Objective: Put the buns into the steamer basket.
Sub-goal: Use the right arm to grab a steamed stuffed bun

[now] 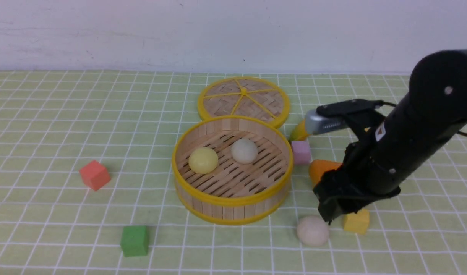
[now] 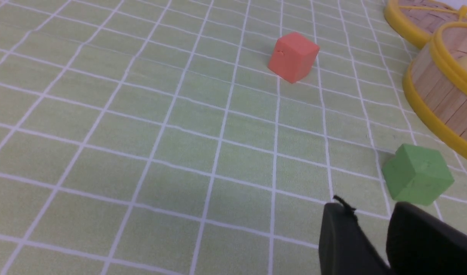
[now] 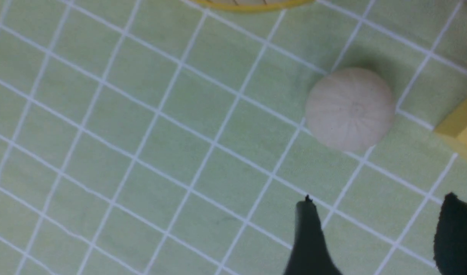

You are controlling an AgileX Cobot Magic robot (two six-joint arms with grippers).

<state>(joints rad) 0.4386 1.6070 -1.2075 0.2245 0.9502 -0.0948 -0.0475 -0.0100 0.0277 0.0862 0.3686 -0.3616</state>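
In the front view the basket (image 1: 233,201) sits at centre, holding a yellow bun (image 1: 203,160) and a white bun (image 1: 244,151); a third bun (image 1: 313,231) lies on the mat (image 1: 65,214) at lower right, outside the basket, near a yellow cube (image 1: 356,221); the right gripper (image 1: 333,214) hangs just up and right of it, fingers spread wide, empty; the left gripper (image 2: 371,209), at the lower right of its wrist view, has its fingers close together, holding nothing.

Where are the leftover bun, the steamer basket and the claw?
off-white bun (image 1: 312,230): front view, its domed top.
steamer basket (image 1: 233,201): front view, near yellow rim.
right gripper (image 3: 378,202): right wrist view, midway between fingertips.
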